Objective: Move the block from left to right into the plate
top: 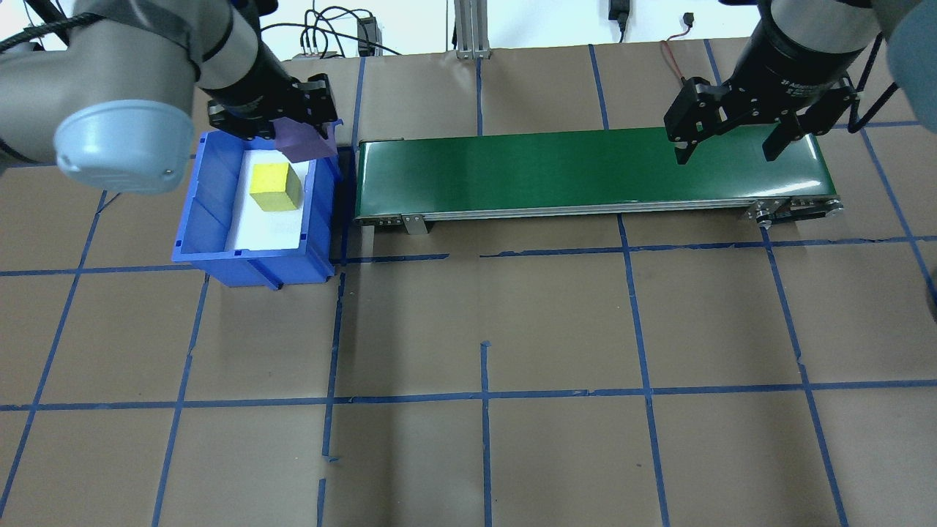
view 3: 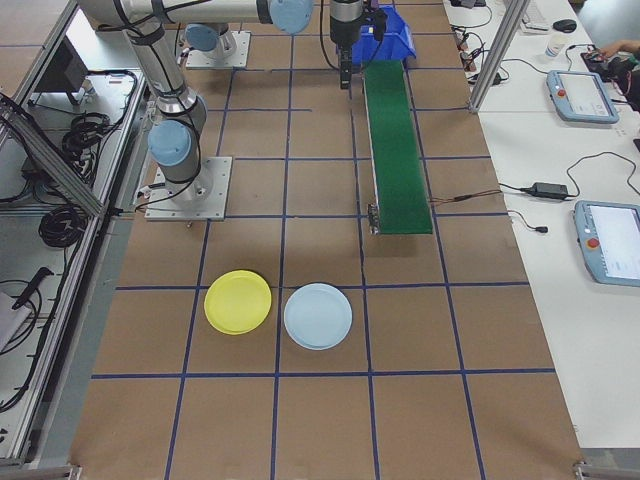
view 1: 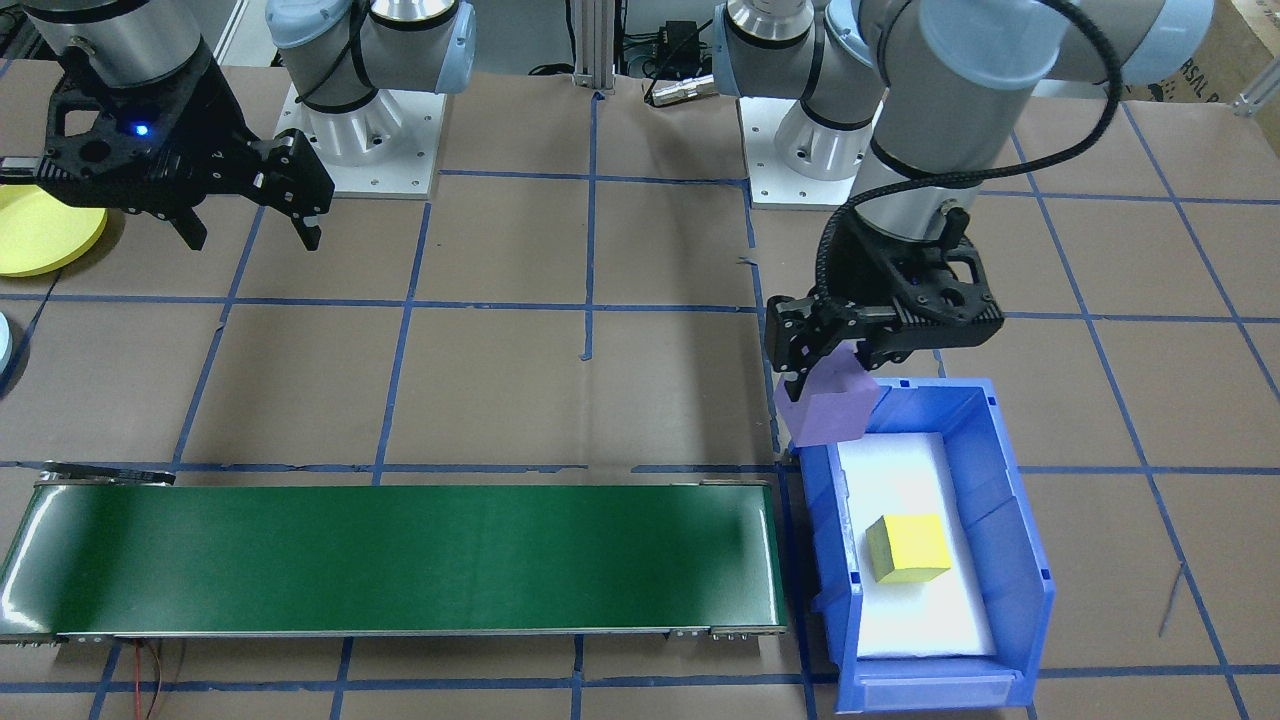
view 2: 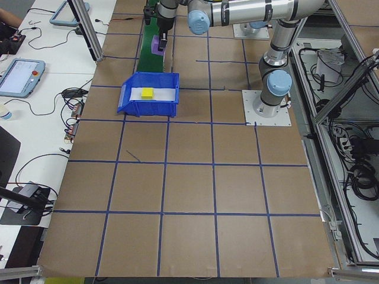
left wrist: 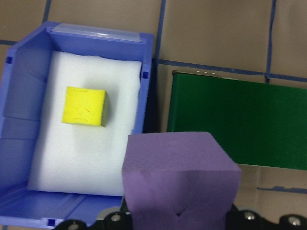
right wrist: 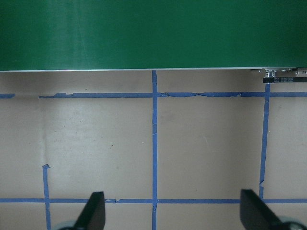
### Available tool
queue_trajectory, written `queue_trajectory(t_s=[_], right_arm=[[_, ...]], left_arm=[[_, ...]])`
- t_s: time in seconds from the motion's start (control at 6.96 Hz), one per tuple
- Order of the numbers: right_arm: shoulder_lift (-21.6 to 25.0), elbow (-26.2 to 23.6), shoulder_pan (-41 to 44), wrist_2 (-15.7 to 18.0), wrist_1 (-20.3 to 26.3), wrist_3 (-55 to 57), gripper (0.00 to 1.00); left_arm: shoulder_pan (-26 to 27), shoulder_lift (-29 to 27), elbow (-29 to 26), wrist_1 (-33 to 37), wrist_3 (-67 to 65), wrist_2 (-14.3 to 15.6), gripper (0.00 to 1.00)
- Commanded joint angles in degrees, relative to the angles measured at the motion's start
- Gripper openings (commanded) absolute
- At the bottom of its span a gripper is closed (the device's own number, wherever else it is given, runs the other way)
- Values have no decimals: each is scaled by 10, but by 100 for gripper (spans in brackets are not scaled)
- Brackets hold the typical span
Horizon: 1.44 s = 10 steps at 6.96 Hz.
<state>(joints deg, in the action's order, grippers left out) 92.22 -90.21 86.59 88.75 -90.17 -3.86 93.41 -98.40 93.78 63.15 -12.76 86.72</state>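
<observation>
Now the left gripper [view 1: 835,375] has its fingers clamped on the purple foam block [view 1: 826,405], held in the air over the bin corner that faces the belt; below and to one side of it the yellow block [view 1: 908,548] sits on white foam inside the blue bin [view 1: 1005,560]. This looks like the carry step: lifted, not yet delivered. The green conveyor belt [view 1: 400,560] lies just beside the tool, so the next move calls for a short shift across and a low release on the belt; the right gripper [top: 734,139] hovers spread wide and empty near the belt's far end; the yellow plate [view 3: 237,301] sits well beyond it.
</observation>
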Motion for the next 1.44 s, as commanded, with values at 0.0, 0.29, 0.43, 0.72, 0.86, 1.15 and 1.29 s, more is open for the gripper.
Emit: queue_trajectory(t_s=[0.0,0.29,0.43,0.72,0.86,1.15,1.29], right_arm=[[-1,-1,1,-1,-5,-2,100],[-1,-1,1,-1,-6,1,100],[0,-1,0,0,-4,2,100],[1,-1,0,-1,-4,2,100],[1,-1,0,0,-4,2,100],[1,-1,0,0,-4,2,100],[1,-1,0,0,-4,2,100]], left_arm=[[26,-131,-1,-136,-24,-8,19],[27,-180,-1,-165,-27,-15,25],[27,-183,-1,-165,-26,-16,65],[27,-160,-3,-162,-24,-8,100],[27,-142,-4,-142,-24,-6,100],[15,-118,-45,-83,-19,-5,100],[-9,-116,-70,-43,-3,-5,100]])
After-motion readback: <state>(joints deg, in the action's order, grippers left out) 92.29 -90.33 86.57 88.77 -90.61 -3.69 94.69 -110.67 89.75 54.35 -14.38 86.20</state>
